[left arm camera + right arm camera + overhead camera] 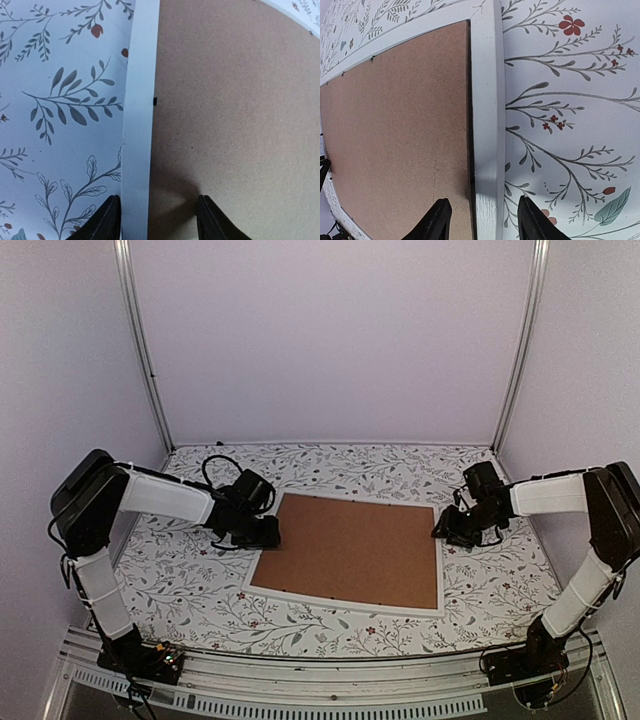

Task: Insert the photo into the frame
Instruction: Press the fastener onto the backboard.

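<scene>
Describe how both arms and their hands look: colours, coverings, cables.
The left arm and right arm have bulky black joints with white covered links between. A black cable loops by the left wrist. The left hand and right hand are black, with tapered matte black fingers.

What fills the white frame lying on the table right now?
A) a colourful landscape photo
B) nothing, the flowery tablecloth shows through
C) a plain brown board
C: in all three views the white rim of the frame surrounds a plain brown board with no picture on it.
</scene>
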Robot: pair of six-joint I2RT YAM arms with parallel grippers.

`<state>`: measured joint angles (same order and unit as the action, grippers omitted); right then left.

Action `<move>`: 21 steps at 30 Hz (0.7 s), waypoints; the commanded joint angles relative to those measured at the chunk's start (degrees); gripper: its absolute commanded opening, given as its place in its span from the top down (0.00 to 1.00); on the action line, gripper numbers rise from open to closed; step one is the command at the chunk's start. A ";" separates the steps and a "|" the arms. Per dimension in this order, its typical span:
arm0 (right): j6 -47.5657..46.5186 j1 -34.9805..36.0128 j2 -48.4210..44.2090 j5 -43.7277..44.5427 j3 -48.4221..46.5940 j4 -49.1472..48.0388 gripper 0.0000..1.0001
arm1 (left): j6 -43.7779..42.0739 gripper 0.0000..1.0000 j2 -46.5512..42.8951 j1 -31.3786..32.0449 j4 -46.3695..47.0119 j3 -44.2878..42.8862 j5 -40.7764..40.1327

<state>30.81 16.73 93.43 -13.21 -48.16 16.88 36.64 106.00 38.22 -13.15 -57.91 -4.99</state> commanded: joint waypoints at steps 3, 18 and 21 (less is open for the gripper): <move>-0.70 -1.55 -2.23 -2.03 -1.14 1.66 0.50 | 1.18 0.48 5.61 2.04 -5.96 2.89 5.17; -3.17 -4.39 4.66 -9.11 0.25 -3.77 0.54 | 0.89 0.48 5.51 2.05 -6.21 2.71 5.16; -3.44 -4.40 6.13 -9.38 0.52 -4.37 0.55 | 1.06 0.48 5.59 2.04 -6.20 2.63 5.17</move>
<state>28.53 12.40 97.03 -20.97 -48.18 13.80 36.67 106.15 38.48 -12.73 -57.98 -5.21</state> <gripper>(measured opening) 0.456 0.519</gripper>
